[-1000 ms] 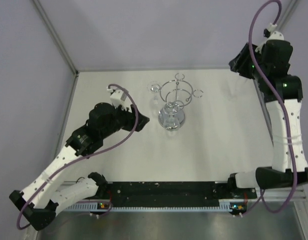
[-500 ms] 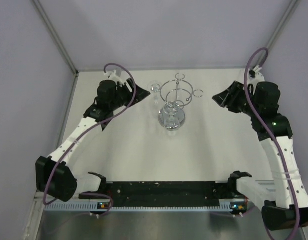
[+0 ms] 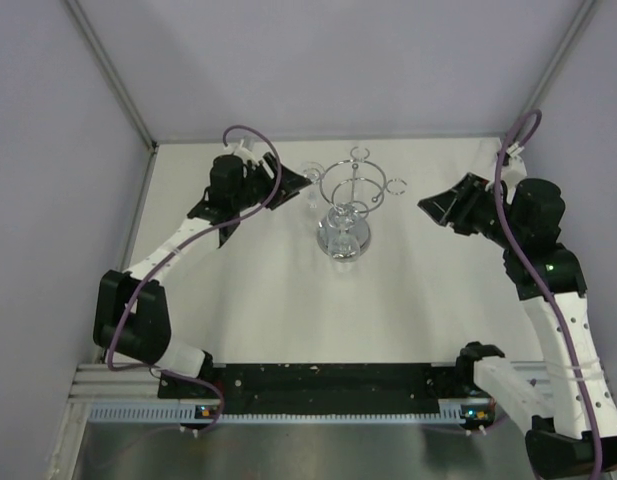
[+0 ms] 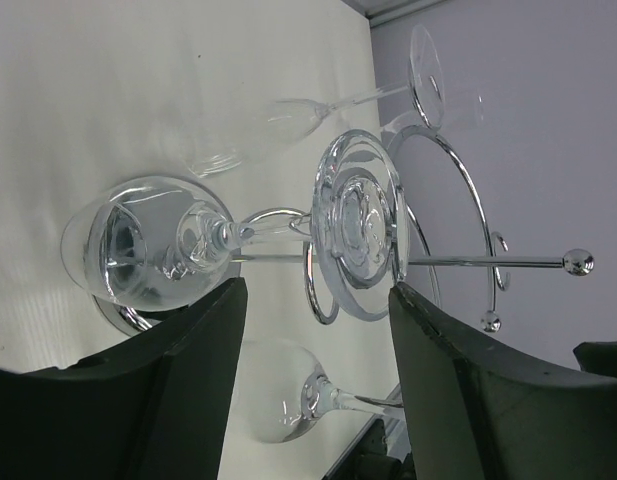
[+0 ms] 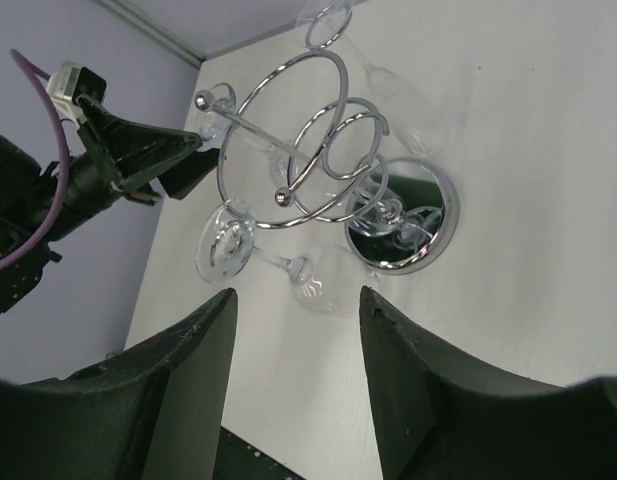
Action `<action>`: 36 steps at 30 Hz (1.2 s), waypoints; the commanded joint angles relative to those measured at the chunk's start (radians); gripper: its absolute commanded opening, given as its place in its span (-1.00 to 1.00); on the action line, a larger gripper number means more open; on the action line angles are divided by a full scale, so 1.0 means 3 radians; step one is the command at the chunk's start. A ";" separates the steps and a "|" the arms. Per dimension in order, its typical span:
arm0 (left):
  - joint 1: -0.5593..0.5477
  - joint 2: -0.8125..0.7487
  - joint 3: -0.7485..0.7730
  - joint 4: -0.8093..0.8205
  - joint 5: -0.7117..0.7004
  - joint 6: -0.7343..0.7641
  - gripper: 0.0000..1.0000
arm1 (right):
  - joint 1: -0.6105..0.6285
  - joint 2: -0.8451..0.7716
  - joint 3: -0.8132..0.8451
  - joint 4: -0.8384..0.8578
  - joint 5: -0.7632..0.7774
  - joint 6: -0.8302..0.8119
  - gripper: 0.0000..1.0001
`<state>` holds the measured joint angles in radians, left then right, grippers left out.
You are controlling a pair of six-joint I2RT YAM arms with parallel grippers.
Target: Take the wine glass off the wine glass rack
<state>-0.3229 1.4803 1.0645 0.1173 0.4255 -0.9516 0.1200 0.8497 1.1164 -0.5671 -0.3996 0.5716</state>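
Both arms have closed in on the wine glass rack (image 3: 356,188) over the past second. Your left gripper (image 3: 293,188) has swung up from the middle left of the overhead frame and now sits just left of the rack. Your right gripper (image 3: 435,212) has dropped out of the upper right corner and faces the rack from the right. The rack and its glasses have not shifted.

The rack stands upright on the white table (image 3: 238,330), in the upper centre of the overhead frame. The wine glass (image 3: 309,177) hangs upside down by its foot from the rack's left-hand arm. It is near your left gripper's tips but apart from them.

In the left wrist view that glass fills the centre, with its ringed foot (image 4: 358,225) to the right and its bowl to the left, over the mirrored base. The two dark fingers (image 4: 188,400) at the bottom of the frame stand apart with nothing clamped. Other glasses (image 4: 278,400) hang toward the top and bottom of that frame.

In the right wrist view your right fingers (image 5: 168,400) are likewise spread and empty at the bottom edge. The rack sits above them in the upper centre, and the left gripper reaches in from the upper left.
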 commanded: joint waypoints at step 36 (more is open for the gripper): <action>0.0141 0.0159 0.0327 0.0381 0.0121 0.0078 -0.63 | 0.0035 -0.0046 -0.0203 0.0285 -0.0074 0.0063 0.04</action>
<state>-0.2874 1.5642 1.1336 0.2188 0.4564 -0.9623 0.1215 0.8463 1.0595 -0.5175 -0.4145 0.5877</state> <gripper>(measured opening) 0.229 0.523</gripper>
